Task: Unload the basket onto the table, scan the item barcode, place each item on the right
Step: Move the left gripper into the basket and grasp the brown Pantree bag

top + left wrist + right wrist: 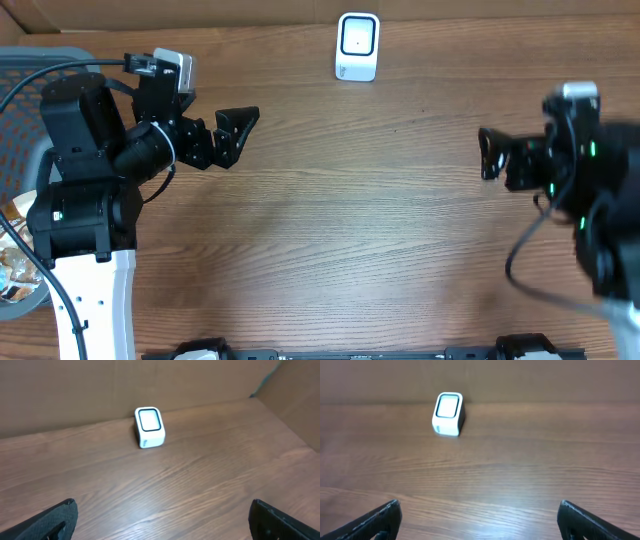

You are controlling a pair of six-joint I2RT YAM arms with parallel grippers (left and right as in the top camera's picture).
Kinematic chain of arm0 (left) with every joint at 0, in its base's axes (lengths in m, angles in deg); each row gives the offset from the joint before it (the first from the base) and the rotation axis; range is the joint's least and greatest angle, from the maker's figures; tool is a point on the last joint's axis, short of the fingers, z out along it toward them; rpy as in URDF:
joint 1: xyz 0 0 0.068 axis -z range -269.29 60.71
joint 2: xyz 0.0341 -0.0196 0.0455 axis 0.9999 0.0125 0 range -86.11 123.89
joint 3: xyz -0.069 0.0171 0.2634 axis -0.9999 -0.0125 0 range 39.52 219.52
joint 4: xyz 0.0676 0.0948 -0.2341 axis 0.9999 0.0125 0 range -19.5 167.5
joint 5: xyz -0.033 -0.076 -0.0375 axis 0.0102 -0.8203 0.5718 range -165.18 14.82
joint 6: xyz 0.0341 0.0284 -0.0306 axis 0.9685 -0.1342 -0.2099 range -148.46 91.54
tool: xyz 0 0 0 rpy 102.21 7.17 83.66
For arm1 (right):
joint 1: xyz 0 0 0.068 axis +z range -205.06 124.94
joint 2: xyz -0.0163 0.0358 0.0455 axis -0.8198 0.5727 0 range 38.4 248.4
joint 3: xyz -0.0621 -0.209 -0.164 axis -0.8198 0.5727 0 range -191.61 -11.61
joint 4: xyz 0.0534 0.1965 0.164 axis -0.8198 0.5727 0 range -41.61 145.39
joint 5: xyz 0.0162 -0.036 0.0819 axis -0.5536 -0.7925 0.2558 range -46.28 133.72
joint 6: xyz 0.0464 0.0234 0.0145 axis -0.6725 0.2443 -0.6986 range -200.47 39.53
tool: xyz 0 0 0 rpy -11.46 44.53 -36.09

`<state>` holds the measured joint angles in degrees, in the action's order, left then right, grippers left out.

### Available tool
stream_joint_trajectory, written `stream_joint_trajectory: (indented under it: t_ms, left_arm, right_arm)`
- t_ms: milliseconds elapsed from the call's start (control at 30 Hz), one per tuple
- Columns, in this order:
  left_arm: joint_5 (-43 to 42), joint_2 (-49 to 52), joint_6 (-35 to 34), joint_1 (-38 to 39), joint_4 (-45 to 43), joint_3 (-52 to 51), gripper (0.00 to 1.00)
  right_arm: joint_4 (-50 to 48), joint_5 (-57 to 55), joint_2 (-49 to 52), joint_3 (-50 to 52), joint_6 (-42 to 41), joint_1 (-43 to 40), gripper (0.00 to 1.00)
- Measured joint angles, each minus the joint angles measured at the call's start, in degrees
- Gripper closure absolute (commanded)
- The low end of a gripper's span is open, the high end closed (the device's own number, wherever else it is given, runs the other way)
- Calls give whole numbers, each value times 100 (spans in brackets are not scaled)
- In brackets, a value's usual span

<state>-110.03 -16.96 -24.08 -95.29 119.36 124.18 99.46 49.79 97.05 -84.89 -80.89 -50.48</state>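
Note:
A small white scanner (357,45) with a dark-rimmed window stands at the table's far edge, also seen in the left wrist view as the scanner (149,426) and in the right wrist view as the scanner (448,413). My left gripper (238,130) hovers left of the middle, open and empty, its gripper (162,516) gap showing only bare wood. On the right, my right gripper (486,155) is open too, and its gripper (480,516) holds nothing. Both point toward the scanner from a distance. The item's barcode is out of view.
A grey mesh basket (22,62) sits at the left edge, with wrapped packets (12,268) in it. Brown cardboard walls (75,390) close off the back of the wooden table (350,230). Cables trail from both arms.

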Motion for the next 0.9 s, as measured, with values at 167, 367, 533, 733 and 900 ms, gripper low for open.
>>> stream_joint_trajectory:
  t_ms: [167, 367, 533, 733, 900]
  left_arm:
    - [-391, 0, -219, 0, -85, 0, 0]
    - [-588, 4, -413, -177, -529, 92, 0]
    - [-409, 125, -898, -1102, -391, 726, 0]
    - [535, 470, -1714, -2640, 1235, 1834, 4]
    - [2048, 835, -2146, -3569, 2264, 2050, 5]
  right_arm:
    - [577, 267, 966, -960, 7, 0, 0]
    - [667, 979, 1401, -999, 9, 0, 0]
    - [669, 1241, 1423, -999, 9, 0, 0]
    - [691, 1467, 1423, -999, 7, 0, 0]
    - [708, 1639, 1423, -999, 4, 0, 0]
